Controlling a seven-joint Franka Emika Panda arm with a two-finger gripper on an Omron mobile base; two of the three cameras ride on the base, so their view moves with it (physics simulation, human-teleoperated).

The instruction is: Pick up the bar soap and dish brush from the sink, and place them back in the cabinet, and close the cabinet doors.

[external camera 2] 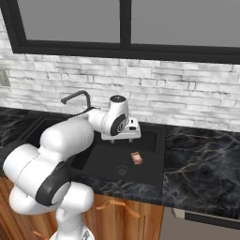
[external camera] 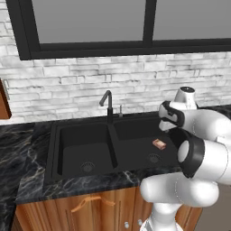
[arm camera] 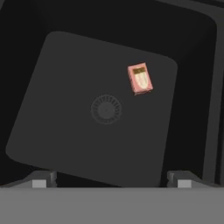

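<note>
The bar soap (external camera: 159,144) (external camera 2: 136,158) (arm camera: 140,78), a small pinkish block with a paler top, lies flat on the floor of the right basin of the black sink (external camera: 53,153) (external camera 2: 159,154) (arm camera: 65,109), beside the round drain (arm camera: 106,109). My gripper (arm camera: 111,180) (external camera 2: 123,138) hovers above that basin, pointing down, open with nothing between its fingers; the soap sits up and right of centre in the hand view. The dish brush is out of view. A sliver of reddish-brown wood (external camera: 3,101) at the left edge may be a cabinet door; the rest of the cabinet is out of view.
A slim black curved faucet (external camera: 107,101) (external camera 2: 75,97) rises behind the divider between the basins. Dark marbled counter (external camera 2: 201,159) (external camera: 18,153) flanks the sink. Lower wooden cabinets (external camera: 90,207) run below, with a white brick wall and a black-framed window behind.
</note>
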